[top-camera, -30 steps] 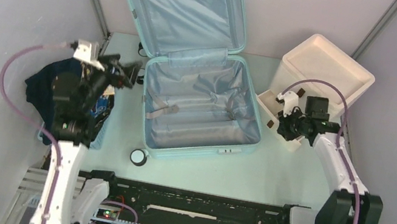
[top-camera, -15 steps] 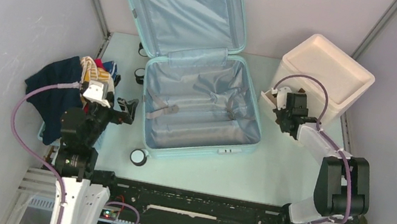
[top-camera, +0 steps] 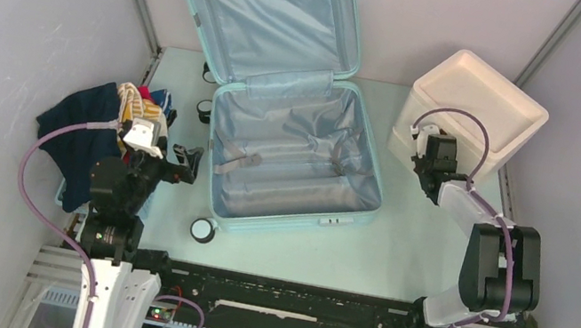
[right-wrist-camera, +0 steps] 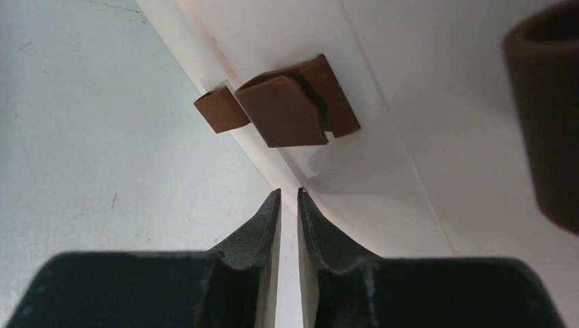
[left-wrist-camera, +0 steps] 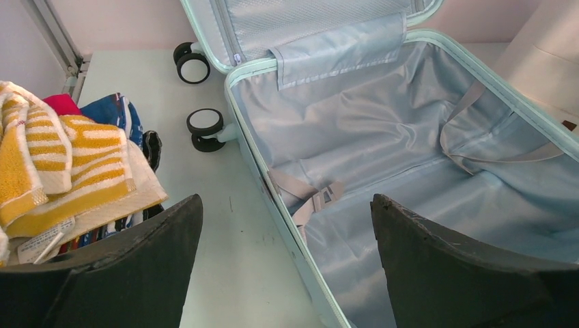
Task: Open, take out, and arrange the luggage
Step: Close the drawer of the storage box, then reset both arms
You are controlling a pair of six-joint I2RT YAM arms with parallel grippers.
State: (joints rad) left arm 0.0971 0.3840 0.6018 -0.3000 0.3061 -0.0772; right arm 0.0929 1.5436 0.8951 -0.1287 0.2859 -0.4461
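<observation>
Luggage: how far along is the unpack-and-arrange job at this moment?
Done: the luggage lies open on the table, its lined shell bare, with folded clothes piled to its left. In hand: nothing; the left gripper hangs open and empty beside that pile, and the right gripper, nearly closed, holds nothing by a brown tab on the white box. Left: perhaps only final tidying.

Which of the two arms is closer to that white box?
The right. Its tool sits right at the white box's front wall, by a brown tab. The left tool is across the table, on the far side of the open suitcase.
</observation>
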